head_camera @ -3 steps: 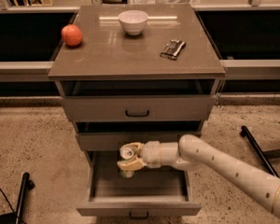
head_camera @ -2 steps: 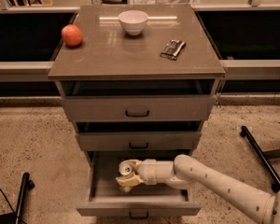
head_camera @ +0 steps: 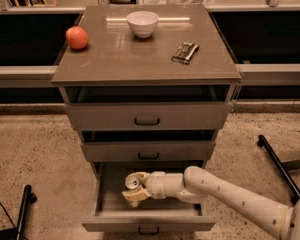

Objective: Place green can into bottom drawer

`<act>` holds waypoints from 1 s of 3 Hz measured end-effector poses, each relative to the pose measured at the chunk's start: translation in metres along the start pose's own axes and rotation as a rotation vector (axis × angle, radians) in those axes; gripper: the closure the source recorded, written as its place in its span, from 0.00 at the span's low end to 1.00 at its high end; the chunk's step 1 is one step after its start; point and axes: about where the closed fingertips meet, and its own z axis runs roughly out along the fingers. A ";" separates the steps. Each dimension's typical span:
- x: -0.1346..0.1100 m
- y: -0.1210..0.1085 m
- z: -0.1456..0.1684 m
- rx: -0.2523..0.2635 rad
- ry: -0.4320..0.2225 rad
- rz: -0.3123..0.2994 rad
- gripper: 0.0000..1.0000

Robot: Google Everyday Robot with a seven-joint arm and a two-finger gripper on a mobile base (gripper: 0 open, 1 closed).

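The bottom drawer (head_camera: 115,216) of the grey-beige cabinet is pulled open. My gripper (head_camera: 133,189) reaches in from the right, low inside the drawer on its left side. Its pale fingers (head_camera: 135,195) are closed around the green can (head_camera: 132,182), whose silver top with pull tab faces up toward the camera. The can's green label is mostly hidden by the fingers. I cannot tell whether the can rests on the drawer floor.
On the cabinet top (head_camera: 115,59) stand a white bowl (head_camera: 142,23), a red-orange apple (head_camera: 77,37) and a dark snack packet (head_camera: 184,52). The two upper drawers (head_camera: 147,116) are closed. Dark chair legs (head_camera: 277,165) lie on the floor to the right.
My gripper has moved down and a little left with the can, from the drawer's opening to deep inside the bottom drawer.
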 end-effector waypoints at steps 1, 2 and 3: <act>0.031 -0.005 0.033 -0.046 -0.009 -0.063 1.00; 0.063 -0.011 0.063 -0.096 -0.045 -0.114 1.00; 0.080 -0.013 0.083 -0.144 -0.090 -0.164 1.00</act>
